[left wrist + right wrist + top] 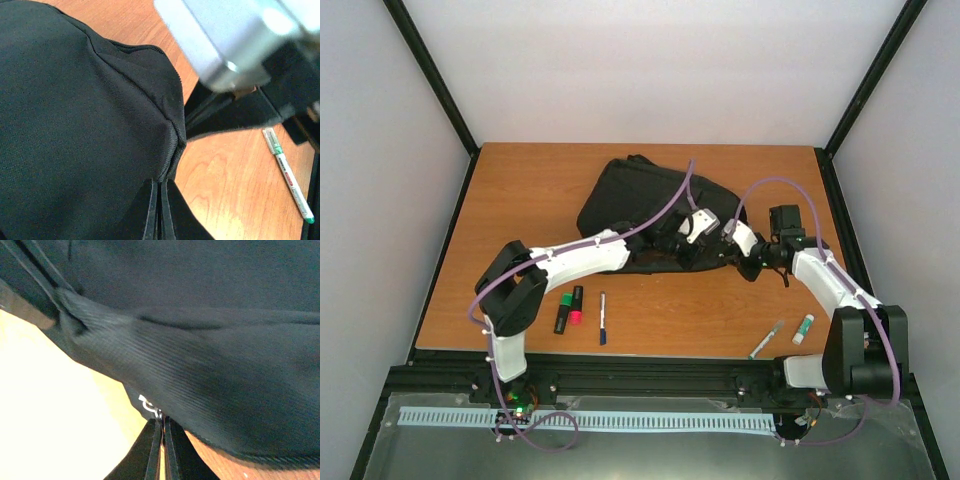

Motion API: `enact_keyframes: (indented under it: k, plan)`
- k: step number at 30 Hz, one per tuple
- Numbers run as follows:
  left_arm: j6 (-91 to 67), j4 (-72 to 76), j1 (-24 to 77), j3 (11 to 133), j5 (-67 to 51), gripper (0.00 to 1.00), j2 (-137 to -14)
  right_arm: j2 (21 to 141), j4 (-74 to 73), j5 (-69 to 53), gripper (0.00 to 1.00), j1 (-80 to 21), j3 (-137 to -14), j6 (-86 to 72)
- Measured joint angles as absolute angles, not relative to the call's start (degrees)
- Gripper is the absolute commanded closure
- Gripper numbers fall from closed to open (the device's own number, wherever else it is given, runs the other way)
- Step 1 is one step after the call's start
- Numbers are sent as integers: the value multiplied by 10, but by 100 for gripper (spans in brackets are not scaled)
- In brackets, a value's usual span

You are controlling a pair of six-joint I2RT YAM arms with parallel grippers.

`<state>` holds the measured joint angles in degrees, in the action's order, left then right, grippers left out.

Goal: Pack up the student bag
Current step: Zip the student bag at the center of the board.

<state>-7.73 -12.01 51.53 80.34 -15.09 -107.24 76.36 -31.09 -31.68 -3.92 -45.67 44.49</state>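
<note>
The bag (632,195) lies flat at the far middle of the brown table (520,200), and both arms reach over to its near edge. The left gripper (160,185) has its two fingers pressed tight together right at the bag's seam, and the right gripper (162,422) is squeezed closed too, up against the cloth (I cannot tell if either one pinches any). A blue pen (602,318) lies on the near side, apart from the bag.
</note>
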Motion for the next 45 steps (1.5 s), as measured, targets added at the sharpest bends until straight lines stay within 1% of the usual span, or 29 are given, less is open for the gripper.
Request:
enact_keyframes:
  k: [9, 13, 17, 24, 25, 27, 28, 31, 32, 34, 39, 42, 45]
  plan:
    - [-76, -79, 516, 739, -176, 99, -1047, 813, -354, -358, 97, 31, -491, 487]
    - [-66, -73, 520, 694, -188, 99, -1023, 847, -362, -358, 97, 37, -505, 486]
    - [-53, -79, 524, 641, -188, 99, -972, 873, -365, -348, 97, 39, -518, 486]
    - [-49, -73, 529, 557, -161, 98, -889, 877, -412, -394, 97, 30, -518, 492]
    - [-49, -73, 530, 546, -157, 92, -879, 877, -417, -401, 97, 29, -518, 493]
    - [-54, -73, 531, 529, -148, 70, -861, 877, -424, -410, 97, 28, -518, 496]
    - [-60, -88, 531, 522, -148, 59, -848, 877, -419, -381, 97, 27, -518, 496]
    - [-97, -130, 532, 489, -125, 35, -791, 878, -388, -319, 97, 45, -518, 496]
    - [-111, -138, 532, 486, -105, 30, -780, 875, -381, -304, 97, 44, -517, 496]
    - [-160, -149, 531, 486, -59, 24, -760, 863, -373, -280, 97, 28, -508, 498]
    - [-327, -179, 496, 484, 58, 20, -730, 797, -388, -239, 97, -30, -473, 498]
    - [-423, -178, 464, 469, 92, 18, -729, 775, -412, -221, 97, -55, -472, 491]
    - [-492, -163, 439, 446, 96, 19, -743, 776, -439, -208, 97, -84, -472, 483]
